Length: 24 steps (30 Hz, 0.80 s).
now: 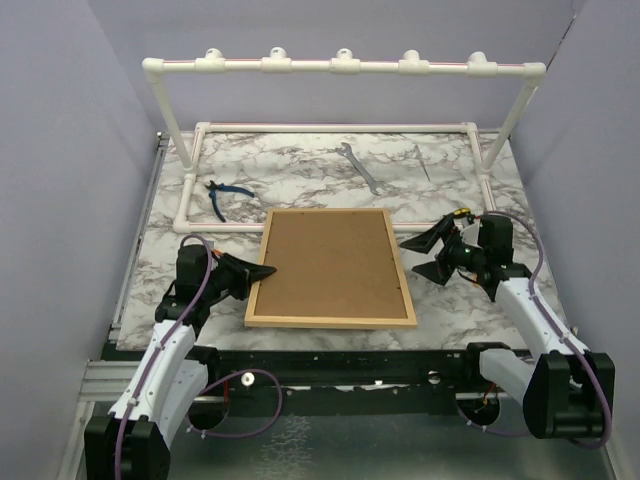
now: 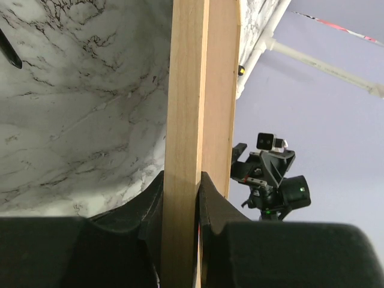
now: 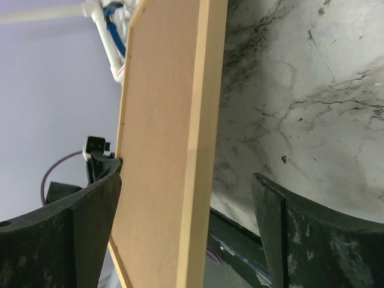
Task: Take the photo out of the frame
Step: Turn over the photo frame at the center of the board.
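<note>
The frame (image 1: 332, 265) lies face down in the middle of the marble table, brown fibreboard back up, with light-wood edging around it. The photo is hidden under the back. My left gripper (image 1: 263, 270) is shut on the frame's left edge; in the left wrist view (image 2: 182, 201) both fingers press the wood edging (image 2: 186, 108). My right gripper (image 1: 420, 257) is open wide just off the frame's right edge. In the right wrist view (image 3: 186, 207) the frame's edge (image 3: 201, 120) runs between the spread fingers without touching them.
A white PVC pipe rack (image 1: 340, 66) stands across the back, and its base rails frame the far half of the table. Blue-handled pliers (image 1: 224, 196) lie back left. A metal wrench (image 1: 360, 168) and a thin metal tool (image 1: 422, 162) lie behind the frame.
</note>
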### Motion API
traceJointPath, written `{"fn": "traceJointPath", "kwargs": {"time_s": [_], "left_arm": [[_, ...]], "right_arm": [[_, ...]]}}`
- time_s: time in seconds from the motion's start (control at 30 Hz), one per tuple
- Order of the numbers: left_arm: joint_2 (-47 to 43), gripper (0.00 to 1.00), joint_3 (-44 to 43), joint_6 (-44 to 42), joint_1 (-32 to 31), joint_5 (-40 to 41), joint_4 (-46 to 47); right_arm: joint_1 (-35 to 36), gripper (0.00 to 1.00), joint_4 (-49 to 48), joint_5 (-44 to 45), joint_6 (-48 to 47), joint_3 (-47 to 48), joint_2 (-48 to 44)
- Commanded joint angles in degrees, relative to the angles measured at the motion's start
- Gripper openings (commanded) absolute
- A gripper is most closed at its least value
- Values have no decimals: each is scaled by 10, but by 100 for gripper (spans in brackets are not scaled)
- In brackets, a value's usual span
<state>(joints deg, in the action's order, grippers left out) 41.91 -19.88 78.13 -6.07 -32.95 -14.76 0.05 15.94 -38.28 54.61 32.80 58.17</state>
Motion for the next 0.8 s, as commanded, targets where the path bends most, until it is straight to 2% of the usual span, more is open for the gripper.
{"fn": "traceJointPath", "kwargs": {"time_s": [0.0,0.13,0.23,0.3,0.47,0.57,0.63,0.73,0.77], "left_arm": [[-3,13,21,-52,-2,2,-108],[-3,13,13,-94,-2,0,-109],[-4,13,13,-103,-3,-4,-108],[-5,13,11,-117,-3,-6,-109],[-6,15,8,-139,-3,-6,-109],[-10,15,7,-143,-3,1,-109],[-13,16,4,-150,-3,4,-109],[-20,20,-3,-164,-3,6,-108],[-23,23,-6,-170,-3,7,-108]], "right_arm": [[2,91,-168,-105,-8,-48,45],[3,92,-175,-123,-46,-41,112],[7,84,-227,-145,-24,-57,135],[12,80,-253,-150,-4,-64,137],[32,76,-237,-146,-2,-48,141],[43,65,-235,-152,-1,-39,146],[45,64,-232,-152,-2,-37,145],[47,62,-228,-149,-4,-35,145],[47,57,-230,-150,-4,-36,146]]}}
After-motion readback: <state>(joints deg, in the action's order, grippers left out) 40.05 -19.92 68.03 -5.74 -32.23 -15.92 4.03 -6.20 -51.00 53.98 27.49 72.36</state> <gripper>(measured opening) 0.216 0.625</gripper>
